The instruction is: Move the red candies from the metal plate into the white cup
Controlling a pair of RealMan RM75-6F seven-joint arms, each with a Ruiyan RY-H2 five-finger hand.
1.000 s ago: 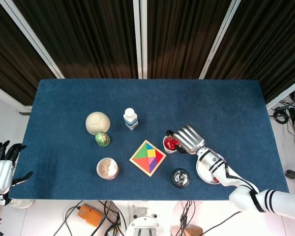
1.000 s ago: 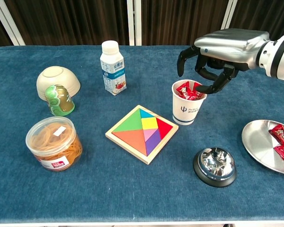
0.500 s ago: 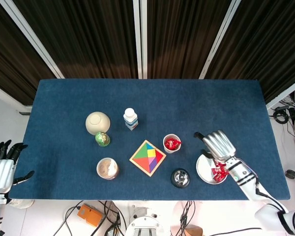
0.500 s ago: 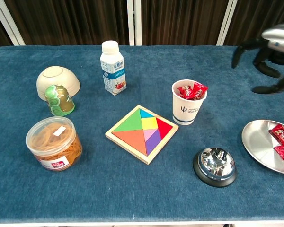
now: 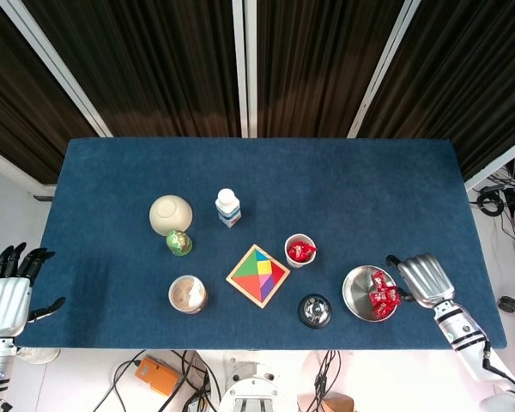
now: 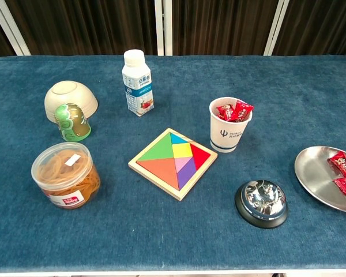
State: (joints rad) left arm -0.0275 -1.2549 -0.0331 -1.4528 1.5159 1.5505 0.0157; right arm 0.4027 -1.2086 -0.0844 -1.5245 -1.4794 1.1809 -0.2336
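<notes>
Right robot hand [image 5: 424, 279] sits at lower right just beside the metal plate [image 5: 358, 298], fingers spread, holding nothing. Red candies [image 5: 382, 291] on plate's right side near the desk [image 5: 369, 189] front edge; more in white cup [image 5: 299, 251], centre. Bell [image 5: 315, 310] just in front of the line from cup to plate. Left robot hand [image 5: 9, 292] off the desk's left edge, fingers apart.

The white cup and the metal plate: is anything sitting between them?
Only bare blue cloth. In the head view nothing lies between the cup and the plate; the bell sits just off that line, nearer the table's front edge. The chest view agrees.
</notes>
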